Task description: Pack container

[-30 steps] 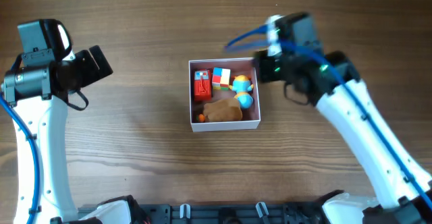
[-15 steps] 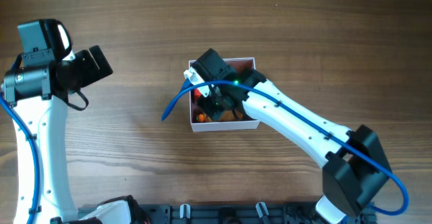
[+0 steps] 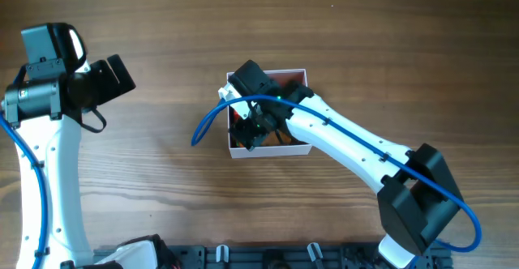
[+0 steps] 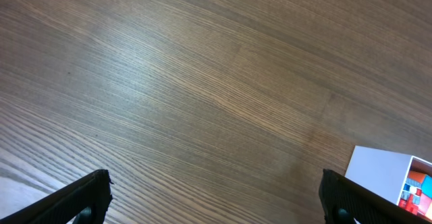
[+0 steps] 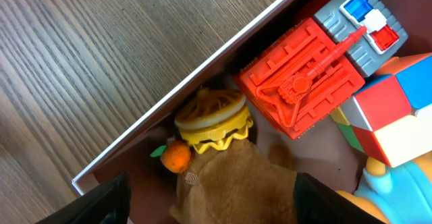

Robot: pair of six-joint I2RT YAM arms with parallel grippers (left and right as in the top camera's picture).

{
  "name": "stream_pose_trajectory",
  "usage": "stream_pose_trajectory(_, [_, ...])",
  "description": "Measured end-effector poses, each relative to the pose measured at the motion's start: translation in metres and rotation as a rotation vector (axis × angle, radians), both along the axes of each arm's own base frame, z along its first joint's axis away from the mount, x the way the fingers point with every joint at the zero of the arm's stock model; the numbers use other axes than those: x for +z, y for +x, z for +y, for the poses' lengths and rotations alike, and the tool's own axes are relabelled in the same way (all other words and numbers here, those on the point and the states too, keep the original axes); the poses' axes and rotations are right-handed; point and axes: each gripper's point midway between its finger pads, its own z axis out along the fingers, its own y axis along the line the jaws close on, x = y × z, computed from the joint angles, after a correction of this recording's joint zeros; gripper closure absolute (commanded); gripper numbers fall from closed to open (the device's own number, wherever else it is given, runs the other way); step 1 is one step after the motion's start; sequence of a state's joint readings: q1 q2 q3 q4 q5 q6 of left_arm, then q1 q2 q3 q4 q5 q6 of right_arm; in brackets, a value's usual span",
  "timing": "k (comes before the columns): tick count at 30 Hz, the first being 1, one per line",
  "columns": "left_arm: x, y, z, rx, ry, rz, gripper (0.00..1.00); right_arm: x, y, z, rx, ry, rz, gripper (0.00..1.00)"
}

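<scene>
Container [image 3: 292,74] — a shallow white-walled box with a pink inside — is sitting directly beneath the right gripper [image 5: 212,204]. That arm has been swinging in from the box's right side over the last second and is now hanging above its left half. Its fingers are standing wide apart, gripping nothing. Straight below the gripper a brown plush [image 5: 236,183] is lying. Just ahead of it, a yellow ridged toy [image 5: 212,119] and a small orange toy [image 5: 177,155] are crowding against the white wall. Ahead and to the right, a red block [image 5: 304,75] and a multicoloured cube [image 5: 398,116] are filling the space. With toys already inside and none showing loose on the wooden table [image 3: 162,180], packing is probably nearing its end — perhaps only tidying is remaining. The crowding is leaving little room for fingers. The left gripper [image 4: 216,204], also spread and empty, is hovering well away, the container off to its right.
</scene>
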State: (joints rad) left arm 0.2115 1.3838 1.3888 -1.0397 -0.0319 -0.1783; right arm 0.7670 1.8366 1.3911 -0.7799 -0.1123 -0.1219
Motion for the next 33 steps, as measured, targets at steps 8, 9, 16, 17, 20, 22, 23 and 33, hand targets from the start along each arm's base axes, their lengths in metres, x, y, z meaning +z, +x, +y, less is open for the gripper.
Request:
stream_pose_trajectory(8, [0.000,0.000,-0.001,-0.003,0.001,0.000,0.00,0.026,0.033,-0.024,-0.259,0.036,-0.074,0.09])
stream_pose_trajectory(9, [0.000,0.001,-0.002,-0.007,0.001,0.000,0.00,0.049,0.048,-0.040,-0.349,0.077,-0.118,0.00])
stream_pose_trajectory(16, [0.019,0.036,-0.062,-0.207,0.011,-0.134,0.00,0.189,0.110,-0.234,-0.957,0.292,-0.431,0.00])
stream_pose_trajectory(17, [0.025,0.043,-0.066,-0.220,0.016,-0.172,0.00,0.193,0.115,-0.251,-0.994,0.293,-0.460,0.00])
stream_pose_trajectory(20, [0.035,0.054,-0.068,-0.228,0.025,-0.234,0.00,0.184,0.115,-0.287,-1.027,0.211,-0.463,0.00])
stream_pose_trajectory(22, [0.029,0.048,-0.069,-0.241,0.029,-0.195,0.00,0.177,0.108,-0.301,-1.063,0.180,-0.433,0.00])
stream_pose_trajectory(23, [0.021,0.039,-0.069,-0.251,0.024,-0.150,0.00,0.173,0.101,-0.310,-1.087,0.161,-0.407,0.00])
stream_pose_trajectory(33, [0.076,-0.071,-0.089,-0.331,0.045,-0.455,0.00,0.193,-0.040,-0.321,-1.106,0.300,-0.633,0.00])
